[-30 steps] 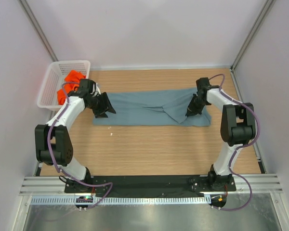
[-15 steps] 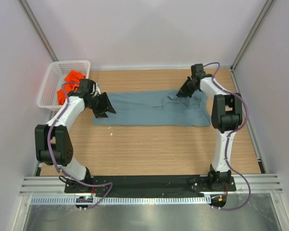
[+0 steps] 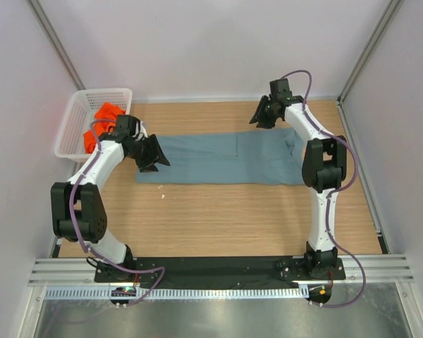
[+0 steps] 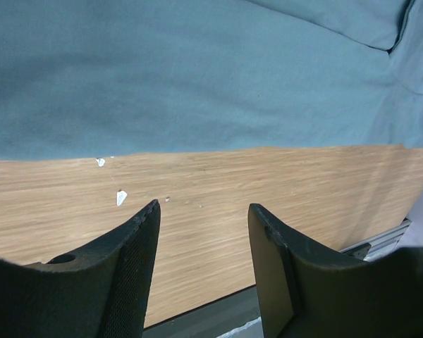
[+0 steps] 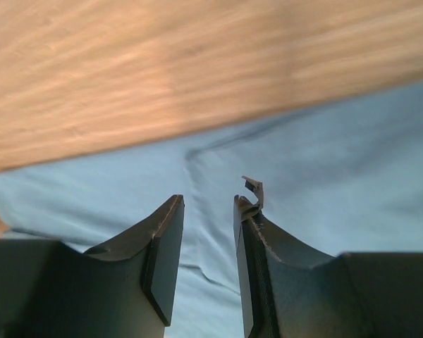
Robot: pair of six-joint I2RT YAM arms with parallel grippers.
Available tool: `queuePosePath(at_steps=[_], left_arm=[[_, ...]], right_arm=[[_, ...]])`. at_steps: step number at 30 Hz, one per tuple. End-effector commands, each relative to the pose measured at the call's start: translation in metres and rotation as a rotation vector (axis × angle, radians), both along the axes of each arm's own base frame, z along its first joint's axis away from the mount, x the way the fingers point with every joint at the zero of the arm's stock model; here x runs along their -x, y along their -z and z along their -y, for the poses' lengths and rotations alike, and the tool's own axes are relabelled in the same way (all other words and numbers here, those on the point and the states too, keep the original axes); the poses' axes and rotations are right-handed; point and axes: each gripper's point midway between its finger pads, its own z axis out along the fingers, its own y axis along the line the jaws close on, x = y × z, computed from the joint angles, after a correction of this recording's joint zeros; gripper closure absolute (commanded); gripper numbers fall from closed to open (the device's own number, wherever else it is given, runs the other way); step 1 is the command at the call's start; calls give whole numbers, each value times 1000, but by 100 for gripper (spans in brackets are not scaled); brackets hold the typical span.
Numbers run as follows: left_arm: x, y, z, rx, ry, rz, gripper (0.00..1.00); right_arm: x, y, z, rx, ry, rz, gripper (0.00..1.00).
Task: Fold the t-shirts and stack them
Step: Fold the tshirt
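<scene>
The grey-blue t-shirt [image 3: 225, 158] lies flat as a long band across the middle of the table. It fills the top of the left wrist view [image 4: 197, 70] and the lower part of the right wrist view [image 5: 324, 155]. My left gripper [image 3: 157, 159] sits at the shirt's left end, open and empty [image 4: 201, 211], over bare wood just off the cloth's edge. My right gripper [image 3: 257, 117] is at the shirt's far edge, open and empty [image 5: 208, 203], just above the cloth. The orange t-shirt [image 3: 104, 116] lies bunched in the white basket [image 3: 104, 91].
The basket stands at the far left corner, close behind my left arm. White walls and metal posts enclose the table. Small white scraps [image 3: 162, 196] lie on the wood near the shirt's left front corner, also in the left wrist view [image 4: 120, 197].
My right gripper moved from the shirt's right end up to its far edge. The folded-over flap on the right is now spread flat. The left arm has not moved.
</scene>
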Motion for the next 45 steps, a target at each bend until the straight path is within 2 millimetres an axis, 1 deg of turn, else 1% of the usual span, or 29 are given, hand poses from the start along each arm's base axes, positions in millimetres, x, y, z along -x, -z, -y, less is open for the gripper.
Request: queuePosePath(at_steps=[1,2,3,4,6,10,14,16,17,18,19,20,22,23,24,25,26,29,31,32,34,35,37,38,40,41,42,43,45], left_arm=[[-5,-13,4,23,20,34,46],[-6,-12,6,27,21,28,46],[-6,-12,6,31,21,26,46],[-6,-12,6,31,23,26,46],[-6,-11,7,35,24,22,46],[-6,-10,7,33,24,17,46],[-5,-7,7,33,26,5,45],[-5,-6,7,33,27,0,45],[-5,-4,7,36,26,-8,45],[-4,-2,7,33,28,-13,45],[-5,-1,7,33,27,-17,45],[-5,0,7,35,26,-20,45],[-5,0,8,38,28,-22,45],[-4,1,8,38,28,-24,45],[-5,1,8,37,30,-22,45],[-4,0,8,36,31,-23,45],[-4,1,8,36,31,-26,45],[-4,1,8,35,33,-27,45],[-4,0,9,40,33,-28,45],[-3,-1,9,38,34,-31,45],[-3,-3,8,37,36,-25,45],[-4,-5,7,36,33,-21,45],[-4,-10,7,33,37,-9,45],[-3,-11,8,31,38,-9,45],[-3,-14,7,25,37,-3,45],[-1,-15,7,27,37,-4,45],[0,-15,7,27,36,-6,46],[1,-17,7,31,36,-4,46],[3,-20,7,32,35,-3,46]], right_arm=[[24,-28,33,154,-10,33,59],[32,-19,37,177,-20,13,59],[36,-16,42,193,-20,7,59],[38,-20,45,211,-18,16,59],[50,-8,52,243,-30,-17,59],[74,2,72,317,-26,-85,59],[102,-1,98,402,20,-130,59],[121,3,110,418,43,-183,59],[135,14,114,419,50,-229,59],[142,10,120,415,66,-231,59],[149,13,124,416,86,-245,59],[165,25,131,429,93,-290,59],[175,28,144,412,141,-287,60],[189,41,149,408,151,-328,59],[193,47,151,388,166,-342,60],[197,53,163,369,205,-366,60],[206,64,166,353,228,-398,61],[210,82,176,354,279,-435,61],[210,88,182,374,293,-456,61],[207,92,192,422,312,-472,61],[206,93,200,469,326,-494,61],[197,89,209,513,342,-487,61],[191,86,216,552,341,-493,61],[180,78,221,574,350,-466,61],[172,78,226,605,342,-475,61],[156,71,229,613,351,-444,61],[152,75,233,640,335,-459,60],[132,60,237,651,347,-410,60],[118,48,244,697,357,-386,60]])
